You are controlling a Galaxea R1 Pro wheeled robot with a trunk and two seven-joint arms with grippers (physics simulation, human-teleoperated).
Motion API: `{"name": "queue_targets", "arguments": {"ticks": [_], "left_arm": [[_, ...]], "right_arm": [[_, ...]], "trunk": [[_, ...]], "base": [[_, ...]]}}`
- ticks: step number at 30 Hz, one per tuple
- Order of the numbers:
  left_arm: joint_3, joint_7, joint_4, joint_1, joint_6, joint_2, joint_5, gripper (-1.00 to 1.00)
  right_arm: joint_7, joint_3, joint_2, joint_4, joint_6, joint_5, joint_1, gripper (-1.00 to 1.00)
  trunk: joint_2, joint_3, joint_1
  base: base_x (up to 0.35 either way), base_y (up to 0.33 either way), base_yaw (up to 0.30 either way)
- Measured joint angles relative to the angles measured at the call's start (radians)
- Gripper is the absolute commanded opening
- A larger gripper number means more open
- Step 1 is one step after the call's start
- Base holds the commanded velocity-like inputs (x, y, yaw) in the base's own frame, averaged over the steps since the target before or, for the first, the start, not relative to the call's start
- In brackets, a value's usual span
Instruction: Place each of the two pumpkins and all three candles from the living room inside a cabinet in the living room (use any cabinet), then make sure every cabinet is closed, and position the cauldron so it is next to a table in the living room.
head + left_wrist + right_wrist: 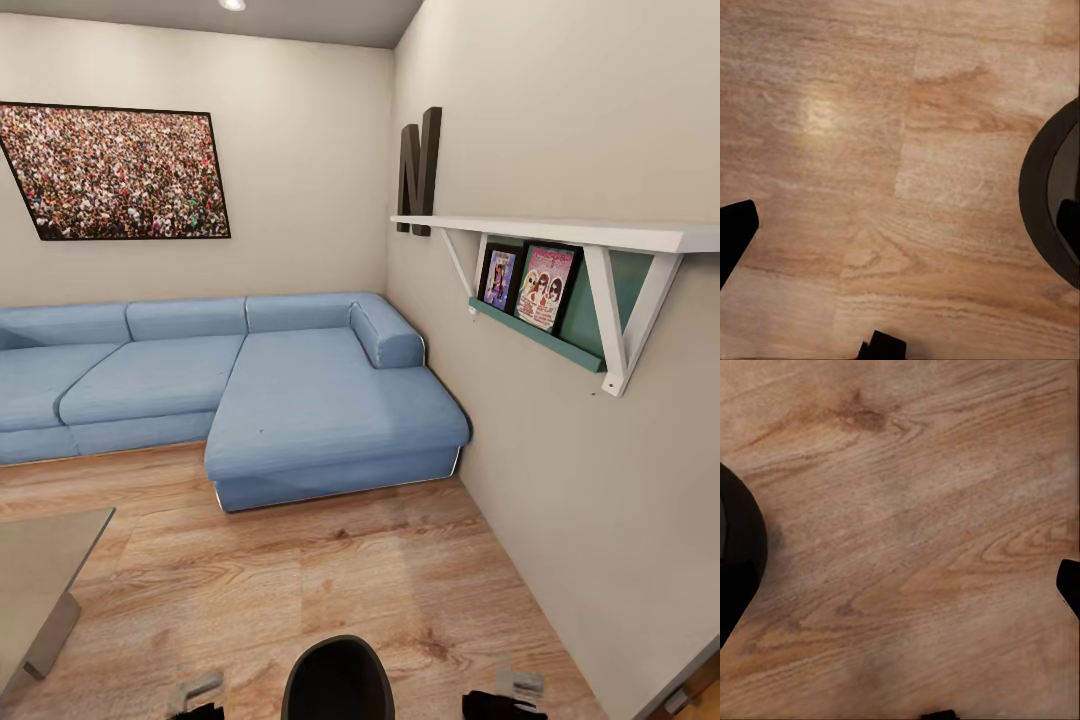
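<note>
Ahead, a blue L-shaped sofa (230, 385) fills the far corner of the room, its long section running along the far wall and its chaise reaching toward the near side beside the right wall. Wood-plank floor (330, 570) lies open between the chaise's near edge and the robot, with a clear strip along the right wall. At the near left, the corner of the glossy grey table (40, 570) juts in, one block leg under it. A white shelf (580, 235) sticks out from the right wall, above the floor strip. On the far wall hangs a crowd picture (115, 172).

Both wrist views look down on bare floor. The left gripper (900, 217) and right gripper (900, 577) show spread fingers with nothing between them.
</note>
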Motion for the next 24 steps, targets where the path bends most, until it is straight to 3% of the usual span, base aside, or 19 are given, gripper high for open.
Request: {"name": "queue_targets", "arguments": {"ticks": [4, 7, 9, 10, 12, 16, 20, 24], "left_arm": [[0.001, 0.01, -0.16, -0.015, 0.163, -0.002, 0.004, 1.0], [0.002, 0.01, -0.205, -0.085, 0.295, -0.02, 0.031, 1.0], [0.001, 0.009, -0.212, -0.107, 0.321, -0.036, 0.044, 1.0], [-0.001, 0.005, -0.221, -0.13, 0.342, -0.06, 0.062, 1.0], [-0.011, -0.003, -0.231, -0.143, 0.353, -0.081, 0.069, 1.0], [-0.063, -0.044, -0.232, -0.153, 0.329, -0.103, 0.079, 1.0], [-0.083, -0.06, -0.144, -0.156, 0.166, -0.11, 0.082, 1.0], [-0.087, -0.065, -0.066, -0.156, 0.101, -0.11, 0.082, 1.0]], "right_arm": [[-0.006, 0.001, 0.0, -0.048, 0.06, 0.0, -0.057, 1.0], [-0.005, 0.003, 0.004, -0.056, 0.072, -0.002, -0.119, 1.0], [-0.006, 0.005, 0.007, -0.056, 0.075, -0.002, -0.137, 1.0], [-0.007, 0.007, 0.022, -0.058, 0.077, -0.002, -0.161, 1.0], [-0.009, 0.008, 0.042, -0.058, 0.078, -0.001, -0.182, 1.0], [-0.008, 0.016, 0.072, -0.045, 0.078, 0.0, -0.204, 1.0], [-0.003, 0.048, 0.092, 0.04, 0.073, -0.001, -0.208, 1.0], [0.008, 0.062, 0.104, 0.071, 0.072, -0.002, -0.209, 1.0]], "trunk": [[0.0, 0.0, 0.0], [0.0, 0.0, 0.0], [0.0, 0.0, 0.0], [0.0, 0.0, 0.0], [0.0, 0.0, 0.0], [0.0, 0.0, 0.0], [0.0, 0.0, 0.0], [0.0, 0.0, 0.0]], "base": [[0.0, 0.0, 0.0], [0.0, 0.0, 0.0], [0.0, 0.0, 0.0], [0.0, 0.0, 0.0], [0.0, 0.0, 0.0], [0.0, 0.0, 0.0], [0.0, 0.0, 0.0], [0.0, 0.0, 0.0]]}}
